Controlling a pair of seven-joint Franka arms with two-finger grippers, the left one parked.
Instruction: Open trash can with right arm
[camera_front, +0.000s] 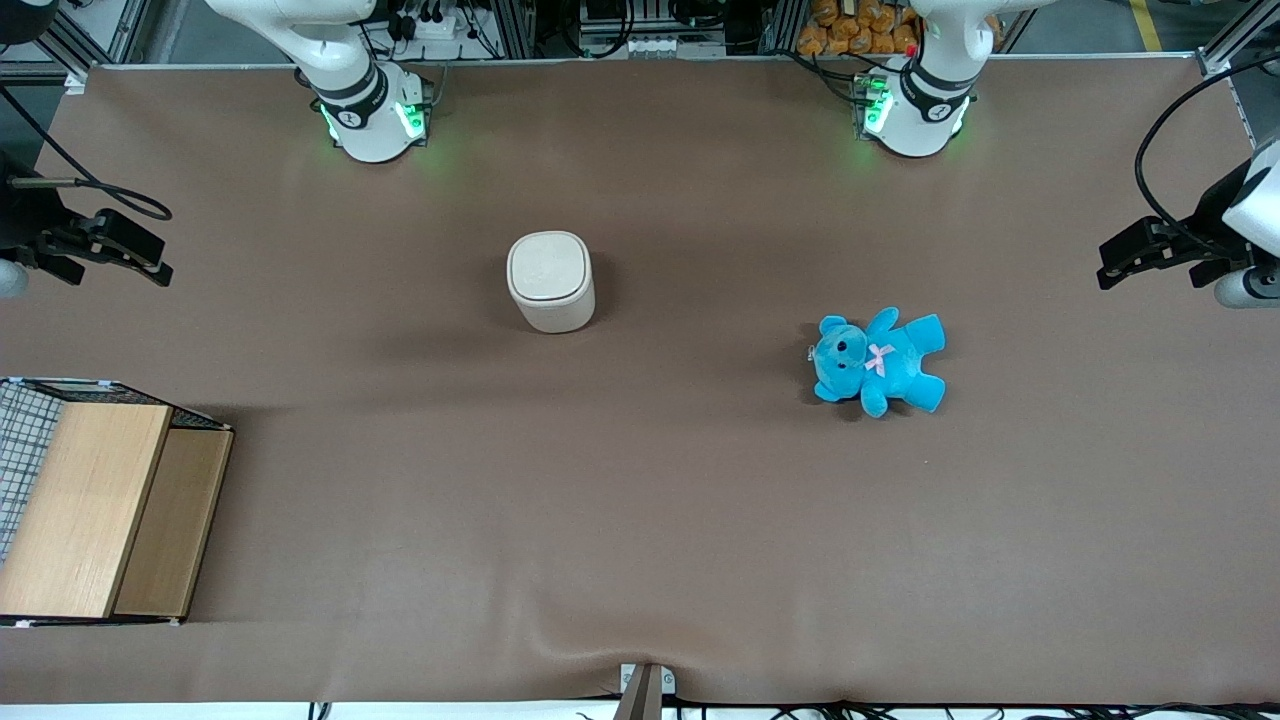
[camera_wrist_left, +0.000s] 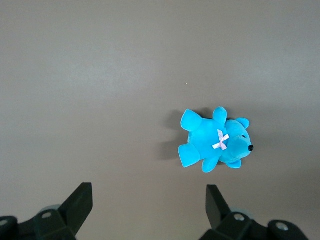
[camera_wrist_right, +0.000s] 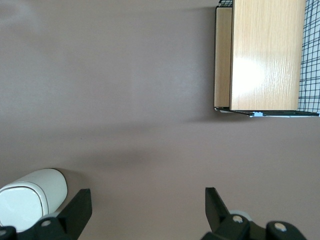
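Wooden-topped crate (camera_front: 95, 510) nearest the front camera at the working arm's end, cream trash can (camera_front: 550, 280) upright mid-table, lid closed, well apart from the gripper (camera_wrist_right: 147, 212), fingers spread wide, holding nothing, blue teddy bear (camera_front: 880, 362) toward the parked arm's end

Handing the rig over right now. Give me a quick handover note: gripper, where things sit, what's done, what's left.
Gripper: open, holding nothing, hovering high above the table at the working arm's end, well away from the trash can.
Trash can: upright mid-table, lid shut, untouched.
Other things: blue teddy bear lying toward the parked arm's end, a little nearer the front camera than the can; wooden-topped wire crate at the working arm's end, near the front edge.
Done: nothing yet.
Left: bring the gripper over to the can, catch the lid and flip it open.
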